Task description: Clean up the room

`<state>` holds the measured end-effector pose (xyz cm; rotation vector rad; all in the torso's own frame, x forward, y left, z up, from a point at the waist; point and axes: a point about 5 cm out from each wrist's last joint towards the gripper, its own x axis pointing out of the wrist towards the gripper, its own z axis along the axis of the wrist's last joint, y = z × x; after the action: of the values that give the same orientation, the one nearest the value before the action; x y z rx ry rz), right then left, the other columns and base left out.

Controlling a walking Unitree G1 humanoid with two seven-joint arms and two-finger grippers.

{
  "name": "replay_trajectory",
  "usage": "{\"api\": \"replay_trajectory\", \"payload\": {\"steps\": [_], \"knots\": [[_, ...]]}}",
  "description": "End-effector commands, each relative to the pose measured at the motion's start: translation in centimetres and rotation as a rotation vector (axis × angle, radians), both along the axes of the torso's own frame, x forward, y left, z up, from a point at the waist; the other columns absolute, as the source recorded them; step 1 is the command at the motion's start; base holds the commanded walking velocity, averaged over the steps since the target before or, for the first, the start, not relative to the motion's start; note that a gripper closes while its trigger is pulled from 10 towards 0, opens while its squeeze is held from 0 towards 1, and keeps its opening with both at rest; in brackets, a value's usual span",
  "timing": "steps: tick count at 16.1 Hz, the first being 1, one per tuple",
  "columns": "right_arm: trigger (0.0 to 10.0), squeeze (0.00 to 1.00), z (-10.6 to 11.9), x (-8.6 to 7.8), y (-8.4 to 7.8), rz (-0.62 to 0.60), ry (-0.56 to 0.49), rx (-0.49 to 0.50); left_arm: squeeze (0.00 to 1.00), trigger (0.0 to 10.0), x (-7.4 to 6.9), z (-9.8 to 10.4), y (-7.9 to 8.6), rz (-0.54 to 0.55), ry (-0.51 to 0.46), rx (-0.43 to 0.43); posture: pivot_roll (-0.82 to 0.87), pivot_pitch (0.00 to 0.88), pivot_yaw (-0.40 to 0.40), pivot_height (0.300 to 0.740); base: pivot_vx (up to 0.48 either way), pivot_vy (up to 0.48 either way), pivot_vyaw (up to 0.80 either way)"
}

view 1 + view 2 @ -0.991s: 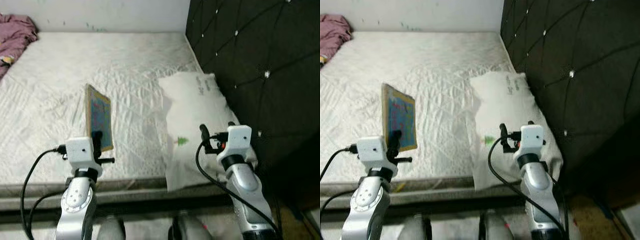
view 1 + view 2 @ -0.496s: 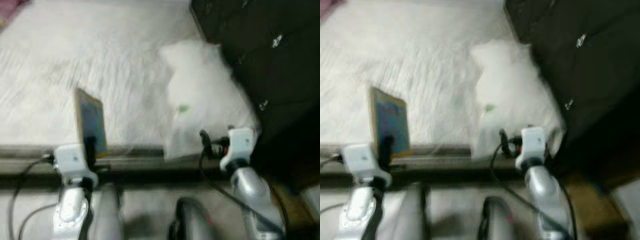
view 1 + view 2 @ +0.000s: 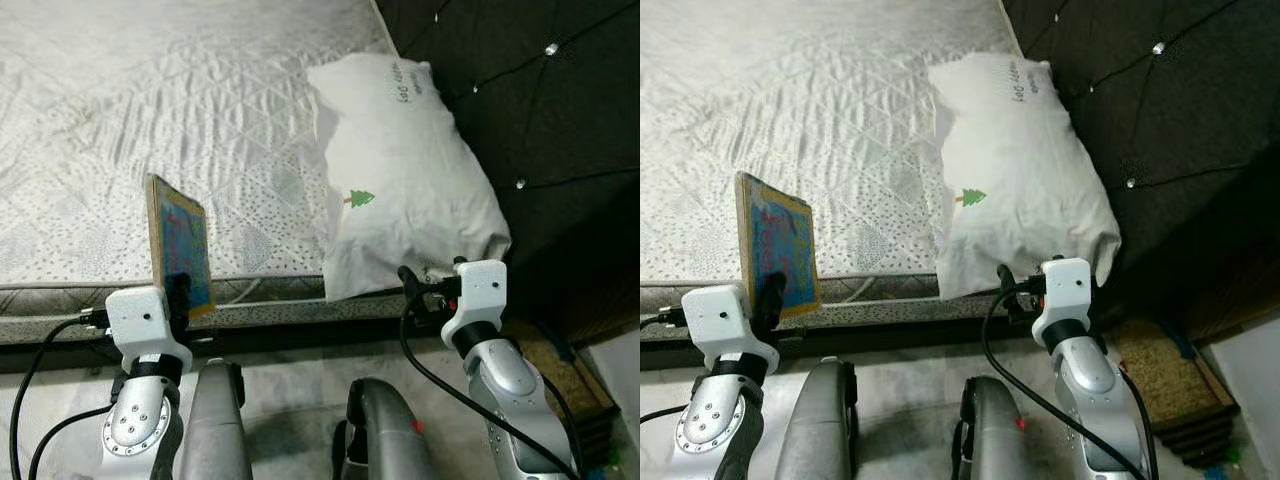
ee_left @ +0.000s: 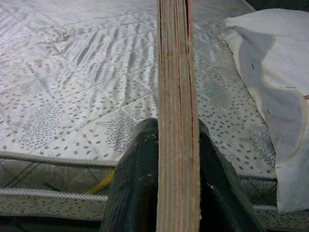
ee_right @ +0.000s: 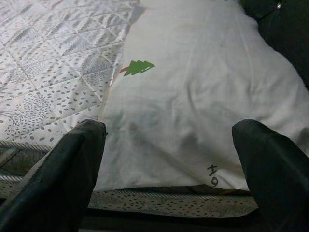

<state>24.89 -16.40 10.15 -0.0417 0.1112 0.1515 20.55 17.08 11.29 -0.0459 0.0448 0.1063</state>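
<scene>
A thin book point(image 3: 180, 245) with a blue cover and yellow border stands upright, held edge-on by my left gripper point(image 3: 180, 293), which is shut on its lower edge point(image 4: 176, 145) just in front of the mattress. A white pillow point(image 3: 405, 170) with a small green tree print point(image 5: 138, 67) lies at the mattress corner by the headboard. My right gripper point(image 5: 166, 159) is open, its fingers point(image 5: 72, 169) spread wide before the pillow's near end, not touching it.
The white quilted mattress point(image 3: 150, 110) stretches away to the left and far side. A dark tufted headboard point(image 3: 520, 90) rises on the right. A brown wooden stand is on the floor at lower right. My own legs point(image 3: 385, 440) show below.
The camera has tilted down and moved back, so the bed edge and floor now show. The book stays in my left gripper; the right gripper sits lower, by the pillow's near end.
</scene>
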Motion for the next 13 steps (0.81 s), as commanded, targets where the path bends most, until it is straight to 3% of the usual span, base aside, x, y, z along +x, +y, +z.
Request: {"api": "replay_trajectory", "payload": {"steps": [1, 13], "knots": [[10.0, 0.00, 0.31, -0.20, -0.06, 0.003, -0.005, 0.001, 0.00, 10.0, -0.18, 0.91, 0.00, -0.003, -0.037, 0.001, 0.02, 0.238, -0.087, 0.645, 0.315, 0.000, 0.00], [10.0, 0.00, 0.39, -0.01, 0.23, -0.007, 0.001, 0.010, 0.00, 10.0, 0.36, 1.22, 0.12, -0.013, -0.035, 0.002, 0.01, 0.251, -0.071, 0.645, 0.304, 0.000, 0.00]]}}
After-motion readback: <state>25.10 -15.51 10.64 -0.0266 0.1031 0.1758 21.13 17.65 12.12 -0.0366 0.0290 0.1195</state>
